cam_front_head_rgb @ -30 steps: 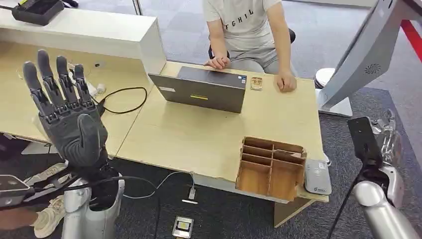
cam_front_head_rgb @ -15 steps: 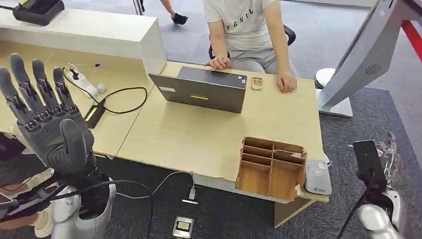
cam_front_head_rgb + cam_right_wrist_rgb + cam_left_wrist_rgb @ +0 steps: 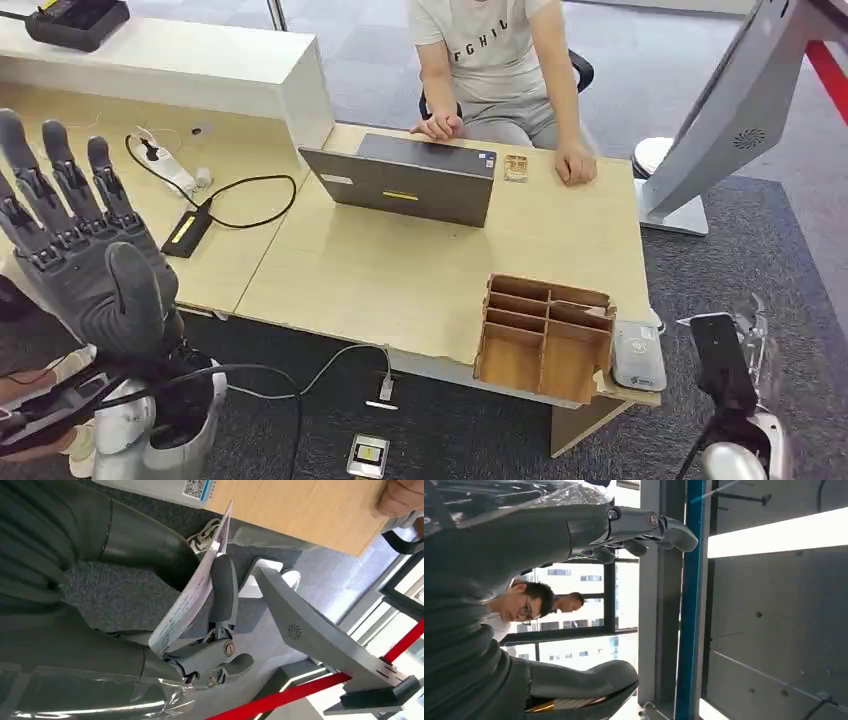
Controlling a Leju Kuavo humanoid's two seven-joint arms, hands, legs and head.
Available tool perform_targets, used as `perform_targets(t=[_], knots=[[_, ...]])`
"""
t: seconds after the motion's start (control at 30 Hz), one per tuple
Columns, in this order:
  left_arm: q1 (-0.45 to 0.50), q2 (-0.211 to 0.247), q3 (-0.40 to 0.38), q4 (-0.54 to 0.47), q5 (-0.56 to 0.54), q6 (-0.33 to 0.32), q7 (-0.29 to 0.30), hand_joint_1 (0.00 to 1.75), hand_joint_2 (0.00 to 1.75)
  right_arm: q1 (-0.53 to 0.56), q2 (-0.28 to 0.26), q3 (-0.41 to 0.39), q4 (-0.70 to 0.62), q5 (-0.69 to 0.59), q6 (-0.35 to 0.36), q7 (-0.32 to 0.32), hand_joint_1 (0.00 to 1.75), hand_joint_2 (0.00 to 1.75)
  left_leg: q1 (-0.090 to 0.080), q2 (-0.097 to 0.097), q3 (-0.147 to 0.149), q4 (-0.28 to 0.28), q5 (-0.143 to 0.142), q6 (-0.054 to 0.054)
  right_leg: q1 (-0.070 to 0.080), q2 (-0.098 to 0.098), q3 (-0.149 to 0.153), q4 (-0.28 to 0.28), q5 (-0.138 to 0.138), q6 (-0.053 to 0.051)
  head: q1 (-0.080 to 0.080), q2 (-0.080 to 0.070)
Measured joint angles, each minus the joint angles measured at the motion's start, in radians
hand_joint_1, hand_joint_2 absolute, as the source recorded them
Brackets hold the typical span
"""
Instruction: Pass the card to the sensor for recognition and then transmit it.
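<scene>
- Left hand (image 3: 85, 265) is raised at the near left of the pale wooden desk (image 3: 400, 270), dark fingers spread apart, holding nothing.
- Right hand (image 3: 745, 345) is low at the desk's right end, thumb and fingers pinching the thin pale printed card (image 3: 192, 595) on edge.
- The small grey-white card sensor (image 3: 638, 355) lies at the desk's near right corner, beside the brown wooden slotted organiser (image 3: 545, 335); the card sits apart from it.
- A person in a grey T-shirt (image 3: 490, 50) sits behind the grey laptop (image 3: 410, 180).

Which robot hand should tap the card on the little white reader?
Probably the right hand: it pinches the card and is near the white reader. The left hand is raised, holding nothing.
</scene>
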Motion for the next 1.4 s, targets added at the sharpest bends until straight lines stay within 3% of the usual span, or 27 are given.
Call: perform_targets(t=[0.27, 0.97, 1.4], knots=[[-0.016, 0.039, -0.035, -0.019, -0.011, 0.074, 0.000, 0.02, 1.75, 0.010, 0.006, 0.000, 0.003, -0.013, 0.002, -0.011, 1.75, 1.75, 0.000, 0.000, 0.000, 0.000, 0.000, 0.000, 0.000, 0.000, 0.000, 0.000, 0.000, 0.000, 0.000, 0.000], [-0.028, 0.094, -0.084, -0.036, -0.010, 0.127, 0.000, 0.03, 1.75, 0.044, 0.033, 0.020, 0.019, 0.009, 0.011, -0.013, 1.75, 1.75, 0.000, 0.000, 0.000, 0.000, 0.000, 0.000, 0.000, 0.000, 0.000, 0.000, 0.000, 0.000, 0.000, 0.000], [-0.028, 0.118, -0.102, -0.044, -0.006, 0.127, 0.000, 0.03, 1.75, 0.086, 0.043, 0.042, 0.030, 0.052, 0.003, 0.005, 1.75, 1.75, 0.000, 0.000, 0.000, 0.000, 0.000, 0.000, 0.000, 0.000, 0.000, 0.000, 0.000, 0.000, 0.000, 0.000]])
